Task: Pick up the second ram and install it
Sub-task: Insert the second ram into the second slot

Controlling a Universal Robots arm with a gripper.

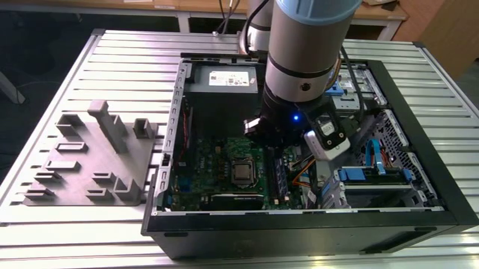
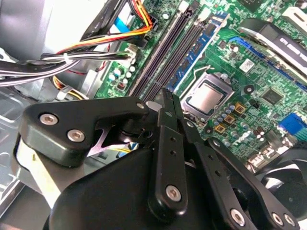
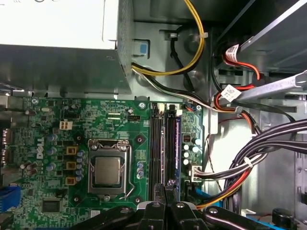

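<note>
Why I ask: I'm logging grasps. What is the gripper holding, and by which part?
Nothing seen held: the gripper is shut, fingertips together, above the black memory sockets.

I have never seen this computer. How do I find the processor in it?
Look into the open black case, at the green motherboard lying flat inside. The processor sits beside the long black memory sockets; it alone is a square silver plate in a metal frame.
</note>
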